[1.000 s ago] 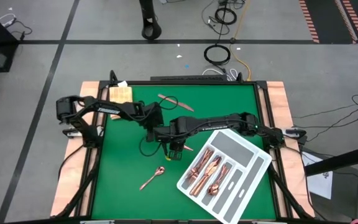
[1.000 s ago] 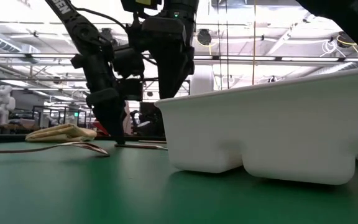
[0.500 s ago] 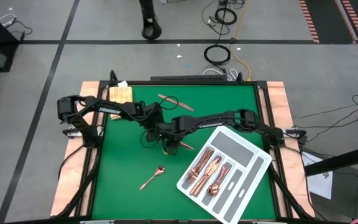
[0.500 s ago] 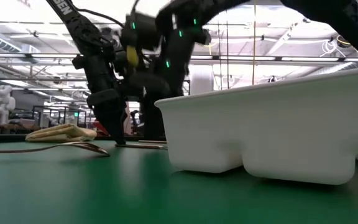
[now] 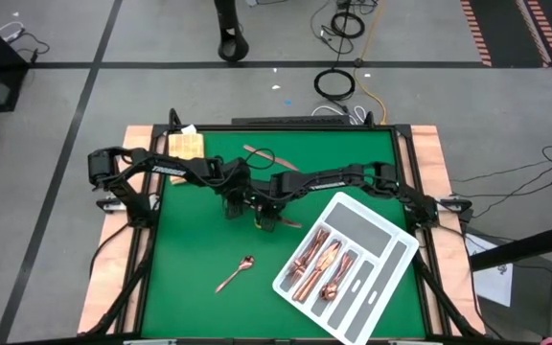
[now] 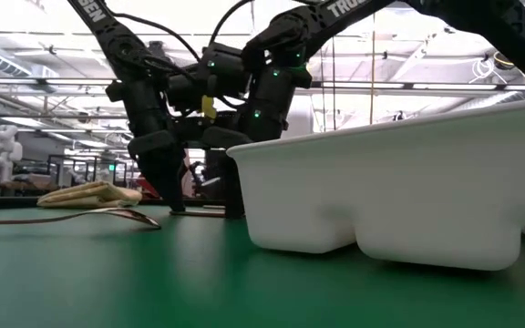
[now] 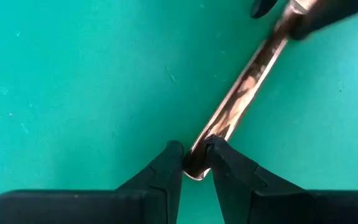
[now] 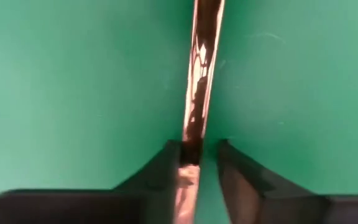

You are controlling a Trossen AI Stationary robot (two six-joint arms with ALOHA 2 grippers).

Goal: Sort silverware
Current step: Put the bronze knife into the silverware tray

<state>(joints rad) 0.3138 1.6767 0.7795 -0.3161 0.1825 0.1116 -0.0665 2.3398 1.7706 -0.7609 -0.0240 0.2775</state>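
A long copper piece of silverware (image 7: pixel 241 93) lies on the green mat near its middle. My left gripper (image 7: pixel 194 155) is shut on one end of it. My right gripper (image 8: pixel 197 162) has come down over the piece farther along and is open, one finger on each side of it (image 8: pixel 197 93). In the high view the two grippers (image 5: pixel 236 206) (image 5: pixel 268 218) stand close together. A copper spoon (image 5: pixel 236 275) lies alone nearer the front. Another copper piece lies at the far side. Several pieces (image 5: pixel 316 266) lie in the white divided tray (image 5: pixel 381 235). My left gripper pinches the piece's end (image 7: pixel 196 167) between its two fingertips, slanting down from above. The piece runs away from the fingers along the mat. My right gripper has one finger (image 8: pixel 166 163) right against the piece's side; whether it touches, I cannot tell. Green mat shows between the piece and the other finger (image 8: pixel 232 171).
The tray (image 6: pixel 399 182) stands slanted at the right, close beside both grippers. A folded yellow cloth (image 5: pixel 187 144) lies at the far left corner. The mat's near left part holds only the spoon.
My right gripper has come down from above the mat and moved a little toward the far edge, ending over the piece beside my left gripper. The left gripper and the piece have stayed in place.
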